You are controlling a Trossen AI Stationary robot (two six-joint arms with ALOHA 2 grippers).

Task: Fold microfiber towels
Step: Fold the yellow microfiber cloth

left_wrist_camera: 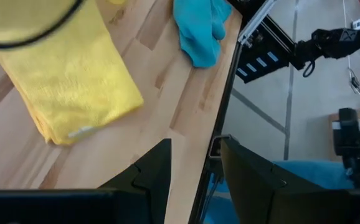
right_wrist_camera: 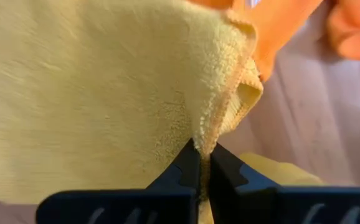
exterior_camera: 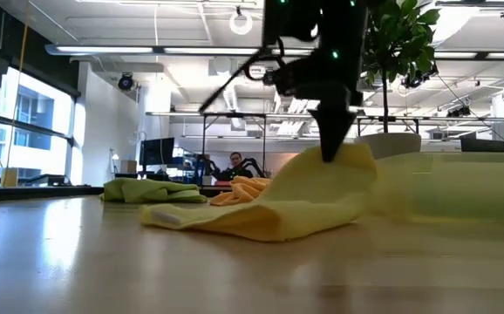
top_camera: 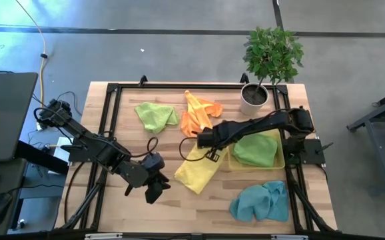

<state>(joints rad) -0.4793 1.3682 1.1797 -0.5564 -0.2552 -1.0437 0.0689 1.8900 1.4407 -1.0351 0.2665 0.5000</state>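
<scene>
A yellow microfiber towel (top_camera: 196, 172) lies in the middle of the table, folded over lengthwise. Its far end is raised, and my right gripper (top_camera: 211, 153) is shut on that end; the low view shows the cloth sloping down from the gripper (exterior_camera: 332, 148) to the tabletop. My left gripper (top_camera: 154, 193) hovers open near the table's front edge, to the left of the towel. Its wrist view shows nothing between its fingers (left_wrist_camera: 195, 177), with the towel's near end (left_wrist_camera: 61, 81) beyond them. My right gripper pinches a bunched fold of the yellow towel (right_wrist_camera: 210, 138), next to a hemmed edge at its far end, between the two fingertips. The fingers come from above, pointing steeply down. That end is lifted, while the near end (exterior_camera: 191, 218) rests slack on the table.
A lime green towel (top_camera: 156, 115) and an orange one (top_camera: 199, 113) lie at the back. Another green towel (top_camera: 256, 148) lies in a yellow tray at the right, and a teal one (top_camera: 262, 200) sits front right. A potted plant (top_camera: 254, 97) stands back right.
</scene>
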